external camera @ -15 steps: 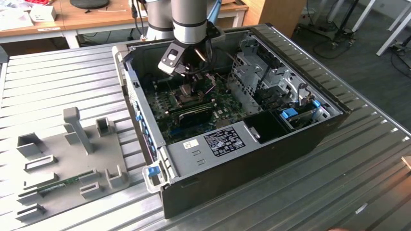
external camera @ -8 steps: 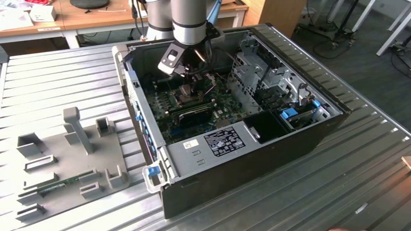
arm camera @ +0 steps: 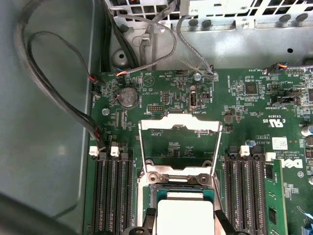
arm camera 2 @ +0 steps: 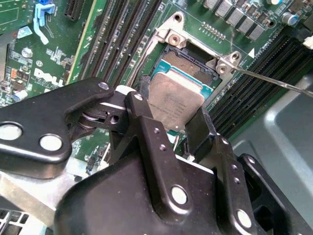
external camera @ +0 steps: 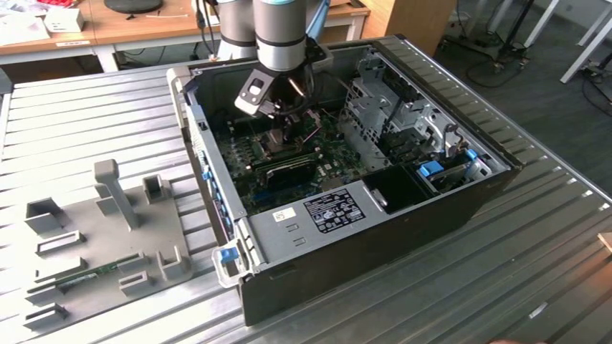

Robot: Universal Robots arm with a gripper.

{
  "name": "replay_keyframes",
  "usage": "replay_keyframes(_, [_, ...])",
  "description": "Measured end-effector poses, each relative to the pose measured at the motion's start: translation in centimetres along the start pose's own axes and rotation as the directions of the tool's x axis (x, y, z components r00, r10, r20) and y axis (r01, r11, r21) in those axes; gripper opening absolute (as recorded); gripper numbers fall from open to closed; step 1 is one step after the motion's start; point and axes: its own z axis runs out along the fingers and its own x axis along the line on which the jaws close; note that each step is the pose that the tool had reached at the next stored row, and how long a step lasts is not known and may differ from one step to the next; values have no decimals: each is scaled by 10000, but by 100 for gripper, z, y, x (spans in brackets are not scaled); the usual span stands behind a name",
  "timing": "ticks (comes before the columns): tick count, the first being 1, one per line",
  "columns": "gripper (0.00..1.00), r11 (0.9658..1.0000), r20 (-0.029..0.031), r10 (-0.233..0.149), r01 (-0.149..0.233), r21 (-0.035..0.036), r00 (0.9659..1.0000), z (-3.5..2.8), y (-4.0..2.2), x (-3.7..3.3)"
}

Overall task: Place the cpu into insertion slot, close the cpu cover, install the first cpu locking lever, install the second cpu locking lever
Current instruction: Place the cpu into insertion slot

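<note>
Fingers (arm camera 2: 146, 137) clenched on the cpu (arm camera 2: 176, 98) by 2 opp. edges, holding it tilted just over the insertion slot (arm camera 2: 193, 58). The cpu cover (arm camera: 178, 126) stands flipped open behind it. White printed sticker (arm camera: 279, 143) on green board (arm camera: 171, 98); black label (external camera: 335, 211) on pc case (external camera: 383, 251).

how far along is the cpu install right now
Nothing looks finished. In hand: the gripper is shut on the cpu at the slot; I cannot tell whether it is seated. Left: the cover is flipped open, and a lever stands free, unlatched.
</note>
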Motion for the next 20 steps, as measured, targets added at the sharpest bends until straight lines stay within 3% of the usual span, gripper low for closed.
replay_keyframes(4, [54,10000,0,0,0,0,10000,43,-10,4])
replay_keyframes(20, [54,10000,-35,3,-3,2,10000,109,-28,41])
